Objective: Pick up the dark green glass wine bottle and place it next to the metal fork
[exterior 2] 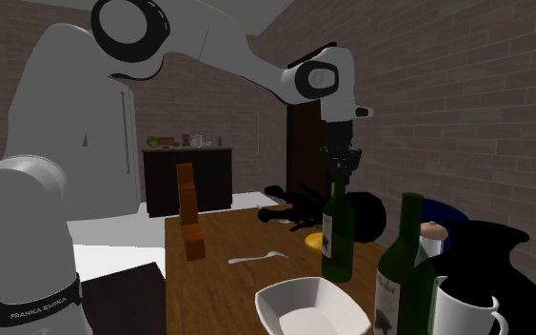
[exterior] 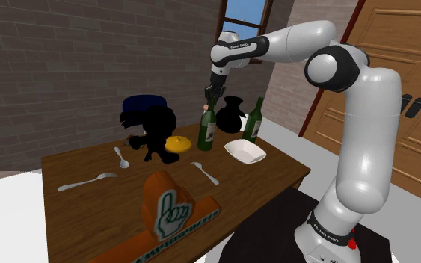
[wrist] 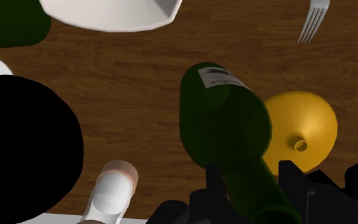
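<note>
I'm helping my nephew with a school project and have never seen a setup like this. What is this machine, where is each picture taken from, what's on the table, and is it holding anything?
It is a simulated white robot arm on a stand. At its tip is a black end effector, a two-finger clamp. One picture looks down from beside the stand, one looks from another side of the table, and one comes from a camera on the hand itself, looking along the clamp.

On the wooden table are a dark green bottle, a second green bottle, a black jug, a white bowl, a yellow funnel-shaped thing, an orange foam-hand sign, a fork and a spoon.

The end effector is closed on the neck of the dark green bottle, beside the yellow thing. The bottle's base looks to be on the table.
</note>
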